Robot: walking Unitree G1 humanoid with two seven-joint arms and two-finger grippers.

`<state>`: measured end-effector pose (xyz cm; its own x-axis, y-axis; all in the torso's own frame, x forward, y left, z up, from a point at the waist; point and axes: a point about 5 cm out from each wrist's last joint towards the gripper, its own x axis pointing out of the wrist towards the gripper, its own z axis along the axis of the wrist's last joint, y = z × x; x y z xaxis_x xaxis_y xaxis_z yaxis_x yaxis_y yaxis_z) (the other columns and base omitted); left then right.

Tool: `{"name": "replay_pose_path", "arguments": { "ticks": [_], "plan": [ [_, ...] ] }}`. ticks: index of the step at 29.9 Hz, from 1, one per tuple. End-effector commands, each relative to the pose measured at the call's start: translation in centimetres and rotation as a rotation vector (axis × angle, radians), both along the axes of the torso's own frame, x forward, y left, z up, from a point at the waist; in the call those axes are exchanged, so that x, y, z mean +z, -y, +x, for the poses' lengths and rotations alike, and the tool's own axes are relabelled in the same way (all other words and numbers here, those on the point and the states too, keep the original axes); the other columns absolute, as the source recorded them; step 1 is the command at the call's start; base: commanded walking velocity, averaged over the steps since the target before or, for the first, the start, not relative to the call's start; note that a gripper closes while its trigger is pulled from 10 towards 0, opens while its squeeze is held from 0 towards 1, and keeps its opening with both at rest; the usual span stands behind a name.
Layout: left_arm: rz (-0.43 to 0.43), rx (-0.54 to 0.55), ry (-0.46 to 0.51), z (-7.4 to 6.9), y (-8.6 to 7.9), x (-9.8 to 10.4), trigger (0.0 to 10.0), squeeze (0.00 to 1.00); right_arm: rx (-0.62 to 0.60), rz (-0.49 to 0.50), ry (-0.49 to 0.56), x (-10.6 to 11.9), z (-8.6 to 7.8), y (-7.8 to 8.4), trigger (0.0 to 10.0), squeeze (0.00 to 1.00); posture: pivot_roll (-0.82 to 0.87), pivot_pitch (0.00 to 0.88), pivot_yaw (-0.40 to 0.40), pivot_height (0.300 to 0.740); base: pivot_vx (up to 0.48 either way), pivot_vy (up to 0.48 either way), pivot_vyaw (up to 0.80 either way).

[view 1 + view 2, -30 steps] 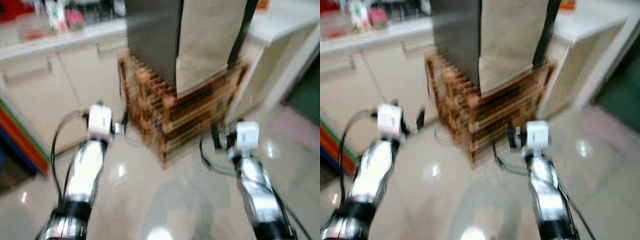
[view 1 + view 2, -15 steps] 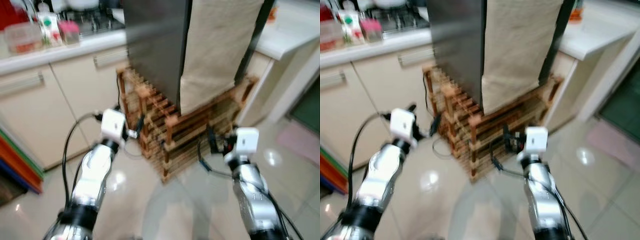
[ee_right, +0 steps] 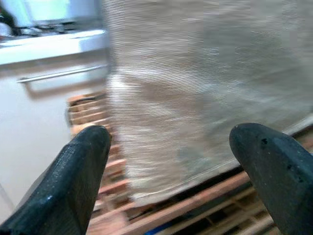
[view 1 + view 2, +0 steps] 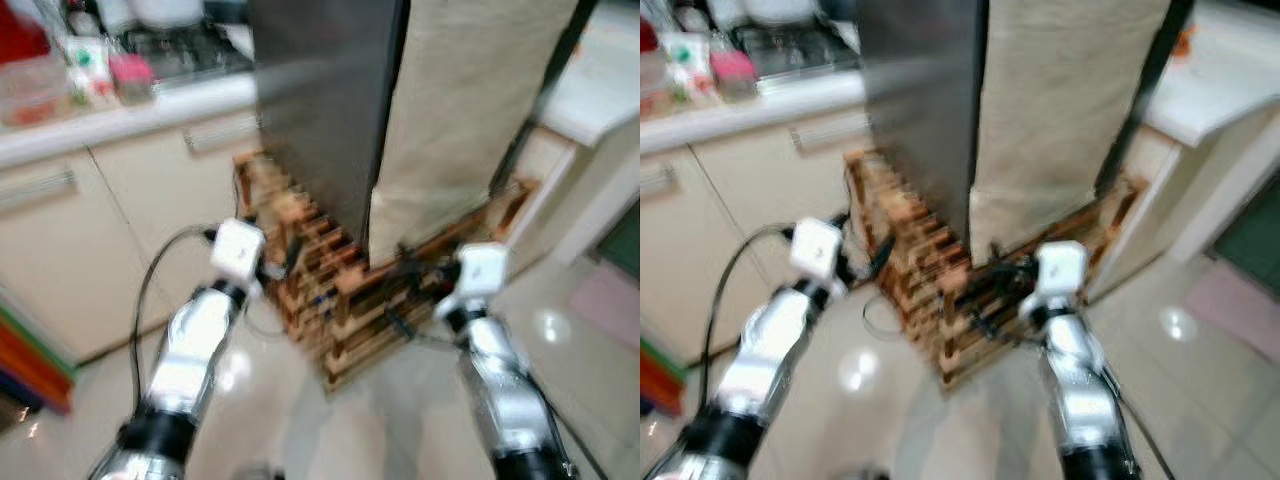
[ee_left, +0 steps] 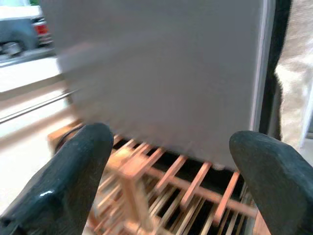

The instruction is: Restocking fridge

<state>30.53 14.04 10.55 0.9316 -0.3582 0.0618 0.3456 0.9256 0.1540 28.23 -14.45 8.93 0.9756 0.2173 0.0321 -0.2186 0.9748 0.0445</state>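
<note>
Both my arms have closed in on the fridge over the last second, and the whole scene sits nearer and larger, so I judge I am finishing my approach and nothing is restocked yet. My left gripper (image 5: 171, 161) holds its two black fingers spread wide on nothing, and my right gripper (image 3: 171, 161) is parted the same way, empty. Just ahead of both stands the wooden rack (image 4: 340, 300), slatted, reddish-brown, rough-edged. On it, directly beyond my left gripper, rises the fridge (image 4: 320, 100), a smooth, flat grey metal side. Ahead of my right gripper a beige woven cloth (image 4: 1060, 110) hangs down the fridge's front. Farther left runs the pale tabletop (image 4: 130, 115) carrying blurred containers.
</note>
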Motion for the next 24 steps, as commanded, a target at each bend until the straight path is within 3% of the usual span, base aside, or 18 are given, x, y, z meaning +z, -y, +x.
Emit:
{"name": "replay_pose_path", "arguments": {
  "ticks": [1,11,16,20,24],
  "plan": [
    [0.003,-0.039,0.003,0.0,1.3,0.2,10.0,0.0,-0.038,-0.01,-0.023,-0.4,-0.2,1.4,10.0,0.0,-0.05,0.0,0.0,0.724,0.0,0.0,-0.64],
    [0.017,-0.014,0.011,0.7,1.2,0.5,10.0,0.0,-0.047,-0.025,-0.019,-0.5,0.1,1.5,10.0,0.0,-0.05,0.0,0.004,0.724,0.0,0.0,-0.64],
    [-0.016,-0.017,0.008,1.6,0.9,1.4,10.0,0.0,-0.053,-0.046,-0.004,-0.2,0.3,1.5,10.0,0.0,-0.05,0.0,0.003,0.724,0.0,0.0,0.0],
    [-0.056,-0.016,0.08,1.8,0.8,3.0,10.0,0.0,-0.053,-0.082,0.027,0.1,0.3,1.5,10.0,0.0,-0.05,0.0,0.006,0.724,0.373,0.303,0.0],
    [-0.063,-0.018,0.092,1.9,1.0,3.3,10.0,0.0,-0.058,-0.079,0.025,0.0,0.3,1.5,10.0,0.0,-0.05,0.0,0.007,0.724,0.403,0.261,0.0]
  ]
}}
